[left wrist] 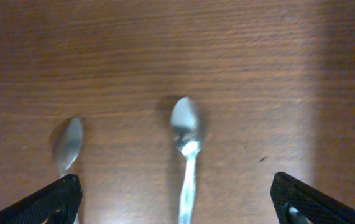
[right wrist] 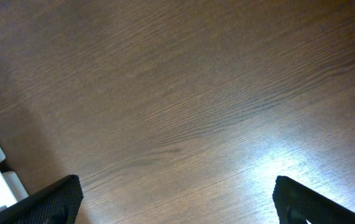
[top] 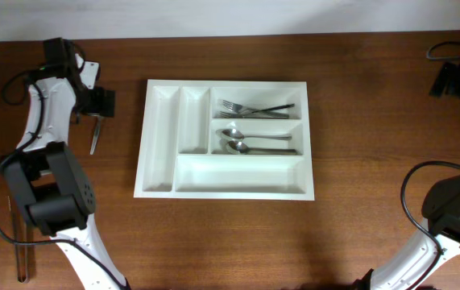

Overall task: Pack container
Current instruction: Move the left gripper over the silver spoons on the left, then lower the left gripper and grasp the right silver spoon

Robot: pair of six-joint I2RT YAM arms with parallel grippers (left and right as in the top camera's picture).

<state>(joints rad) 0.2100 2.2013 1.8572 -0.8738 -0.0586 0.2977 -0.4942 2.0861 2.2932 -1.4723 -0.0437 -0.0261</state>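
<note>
The white cutlery tray point(top: 238, 173) lay flat in the middle of the wooden table point(top: 375, 161), its two narrow upright slots toward the left arm and its three long slots toward the right. Forks point(top: 250, 107) rested in the farthest long slot, and two spoons point(top: 250, 141) lay in the middle one, bowls pointing toward the upright slots.

The left pincer point(left wrist: 176, 186) hung released above the table, well left of the tray, its fingers spread wide. A teaspoon point(left wrist: 186, 130) lay on the wood between them, touched by neither. A second spoon point(left wrist: 69, 144) lay beside it, close to one finger.

The right pincer point(right wrist: 177, 186) was also released, its fingers wide apart over bare wood to the right of the tray. No part of the tray showed in its wrist view.
</note>
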